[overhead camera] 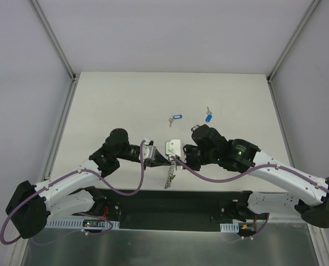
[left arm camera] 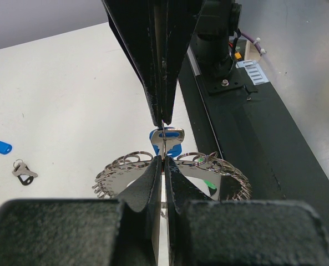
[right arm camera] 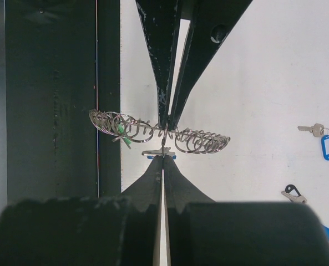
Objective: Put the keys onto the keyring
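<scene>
The keyring (left arm camera: 120, 172), a wide flat grey ring rimmed with small split rings and marked with a green spot, hangs above the table's near edge. My left gripper (left arm camera: 164, 162) is shut on its rim. My right gripper (right arm camera: 163, 158) is shut on a silver key with a blue tag (left arm camera: 173, 138), its tip touching the keyring (right arm camera: 200, 141) right where the left fingers pinch it. In the top view both grippers (overhead camera: 163, 160) (overhead camera: 178, 159) meet over the hanging keyring (overhead camera: 169, 178). Other keys lie on the table: two with blue tags (overhead camera: 177, 118) (overhead camera: 208, 117) and one with a dark tag (right arm camera: 292, 193).
The black base rail (overhead camera: 175, 202) runs just under the keyring along the near edge. Grey enclosure walls stand on both sides and at the back. The loose keys lie beyond the grippers, mid-table.
</scene>
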Robot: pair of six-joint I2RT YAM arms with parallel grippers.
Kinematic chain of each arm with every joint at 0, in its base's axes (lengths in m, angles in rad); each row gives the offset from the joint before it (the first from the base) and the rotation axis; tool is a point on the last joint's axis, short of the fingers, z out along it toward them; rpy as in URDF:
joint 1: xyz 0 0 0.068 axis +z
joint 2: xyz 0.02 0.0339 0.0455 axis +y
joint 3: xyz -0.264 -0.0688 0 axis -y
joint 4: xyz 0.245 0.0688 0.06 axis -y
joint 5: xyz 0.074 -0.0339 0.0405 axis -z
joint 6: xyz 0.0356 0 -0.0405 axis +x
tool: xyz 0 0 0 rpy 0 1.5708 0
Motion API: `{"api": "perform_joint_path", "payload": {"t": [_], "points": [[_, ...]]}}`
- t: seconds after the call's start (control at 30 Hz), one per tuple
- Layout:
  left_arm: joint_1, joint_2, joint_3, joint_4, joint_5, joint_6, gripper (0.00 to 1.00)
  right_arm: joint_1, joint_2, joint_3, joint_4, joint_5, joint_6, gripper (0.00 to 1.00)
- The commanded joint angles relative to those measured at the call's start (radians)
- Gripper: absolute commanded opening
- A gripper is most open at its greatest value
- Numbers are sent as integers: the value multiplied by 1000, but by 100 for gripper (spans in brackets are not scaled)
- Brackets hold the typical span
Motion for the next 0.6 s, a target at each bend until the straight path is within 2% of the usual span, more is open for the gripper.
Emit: {"api": "perform_joint_path", "payload": {"t": [0.0,0.57], "points": [[-8,-5,42,83,44,-12,0,6,2,-5,29,-22,9,1],[-8,7,42,116,35,-45,0,9,12,-7,37,-32,17,1]]}}
